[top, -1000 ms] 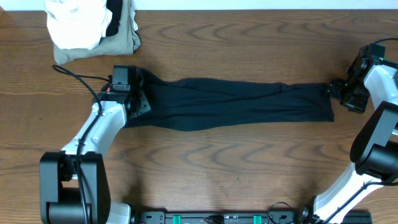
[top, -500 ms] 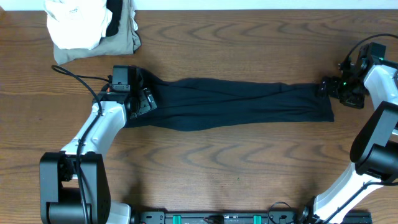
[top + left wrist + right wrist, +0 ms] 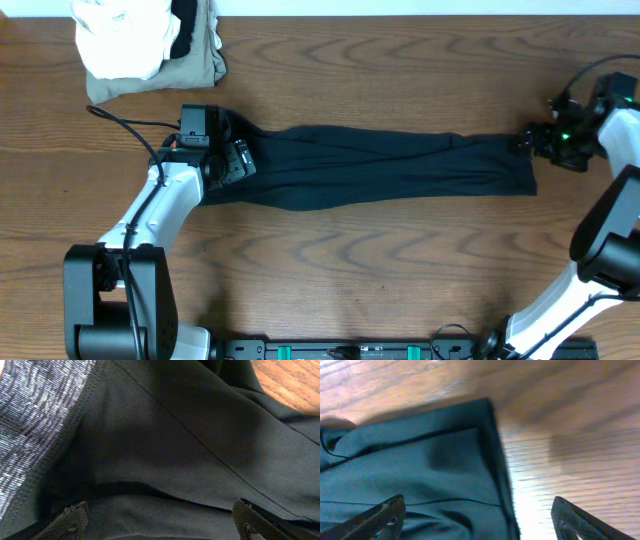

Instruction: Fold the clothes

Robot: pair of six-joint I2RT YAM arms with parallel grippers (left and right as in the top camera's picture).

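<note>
Table (image 3: 400, 290): wood, holds everything.
Clothes (image 3: 380, 165): black trousers, flat, stretched full length, just below-right of folded pile (image 3: 150, 55).
Long axis runs left-right across table. Grey waistband (image 3: 30, 420) end points toward pile, leg hems point away.
Progress, my read: legs seem stacked lengthwise, no crosswise fold yet, most folding left.
Left gripper (image 3: 238, 160): over waistband end, nearest pile, jaws spread wide, fabric beneath, nothing held.
Right gripper (image 3: 530, 140): over hem corner, farthest from pile, jaws wide apart, nothing pinched.
</note>
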